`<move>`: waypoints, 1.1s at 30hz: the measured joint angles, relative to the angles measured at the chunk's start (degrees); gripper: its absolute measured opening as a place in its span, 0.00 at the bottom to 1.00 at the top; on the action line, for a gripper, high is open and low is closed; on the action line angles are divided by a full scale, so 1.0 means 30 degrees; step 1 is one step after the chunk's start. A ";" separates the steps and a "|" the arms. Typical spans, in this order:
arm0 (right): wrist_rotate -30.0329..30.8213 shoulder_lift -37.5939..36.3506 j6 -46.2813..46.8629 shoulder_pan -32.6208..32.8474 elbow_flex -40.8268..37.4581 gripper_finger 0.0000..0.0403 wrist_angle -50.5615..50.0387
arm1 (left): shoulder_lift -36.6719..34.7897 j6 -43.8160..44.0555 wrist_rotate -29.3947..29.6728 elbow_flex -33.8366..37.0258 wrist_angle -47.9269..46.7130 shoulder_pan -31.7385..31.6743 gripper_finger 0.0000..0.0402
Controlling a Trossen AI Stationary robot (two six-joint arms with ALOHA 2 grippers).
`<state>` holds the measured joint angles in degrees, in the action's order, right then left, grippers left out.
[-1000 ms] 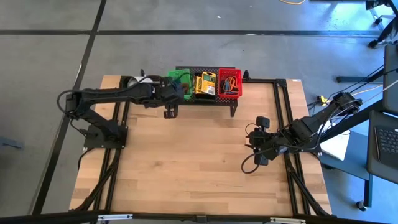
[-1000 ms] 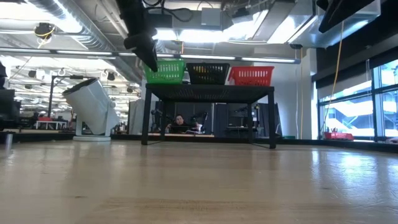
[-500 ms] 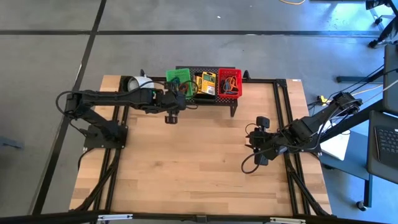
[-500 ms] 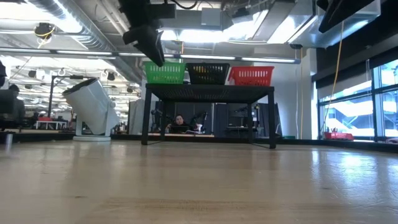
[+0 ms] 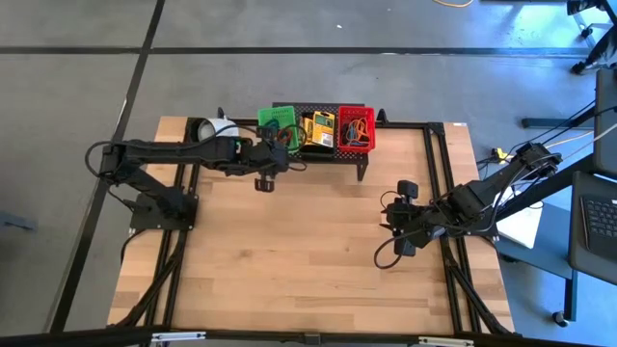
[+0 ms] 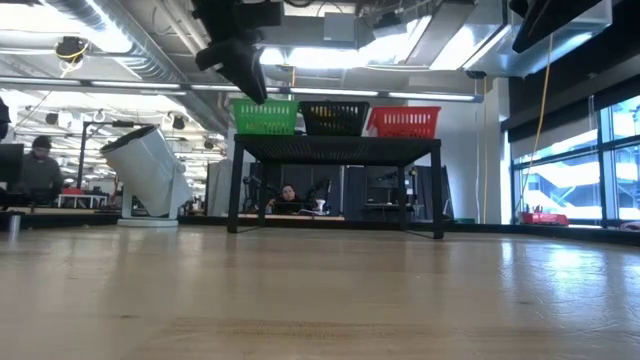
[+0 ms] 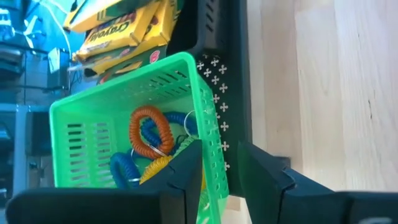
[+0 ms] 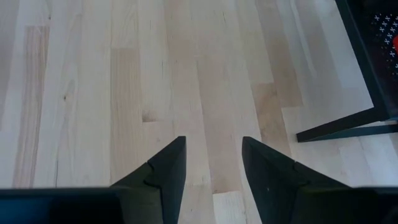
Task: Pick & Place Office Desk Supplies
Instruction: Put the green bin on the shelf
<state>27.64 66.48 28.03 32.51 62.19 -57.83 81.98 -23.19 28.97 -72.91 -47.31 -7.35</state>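
My left gripper (image 7: 219,144) (image 5: 278,145) is mostly closed. It hovers at the near wall of the green basket (image 7: 124,106) (image 6: 265,115), just above its rim, with one finger over the inside and one outside. Orange, blue and yellow coiled loops (image 7: 149,134) lie in that basket. The yellow boxes with green print (image 7: 118,31) (image 5: 319,128) lie stacked in the black middle basket. More loops (image 5: 357,127) sit in the red basket. My right gripper (image 8: 212,140) (image 5: 388,218) waits open over bare wood near the table's right side.
The three baskets stand in a row on the black mesh shelf (image 5: 333,156) (image 6: 335,148) at the far edge. A white mug (image 5: 207,127) (image 6: 150,175) sits tilted to the left of the shelf. One shelf leg (image 8: 348,127) stands ahead of my right gripper. Bare wood lies toward the near edge.
My left gripper has risen from beside the green basket's rim, drawn back a little toward the near edge and tipped from pointing down to a flatter slant. It has moved slightly and closed a little in the last half second. The right arm has not moved.
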 joint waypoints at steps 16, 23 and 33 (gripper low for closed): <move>0.0000 0.0000 -0.0005 0.0000 0.0000 0.39 0.0002 | -0.0296 -0.0059 0.0819 0.0001 0.0721 0.0497 0.24; 0.0000 0.0000 -0.0007 0.0000 0.0001 0.39 0.0149 | -0.0542 0.0144 0.0727 0.0001 0.1205 0.0323 0.27; -0.0002 0.0000 -0.0002 0.0000 0.0007 0.39 0.0155 | -0.0490 0.0704 -0.1112 0.0001 0.1209 -0.0897 0.28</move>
<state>27.63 66.48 28.03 32.51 62.22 -57.36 80.51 -21.08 25.63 -72.90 -43.68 -10.04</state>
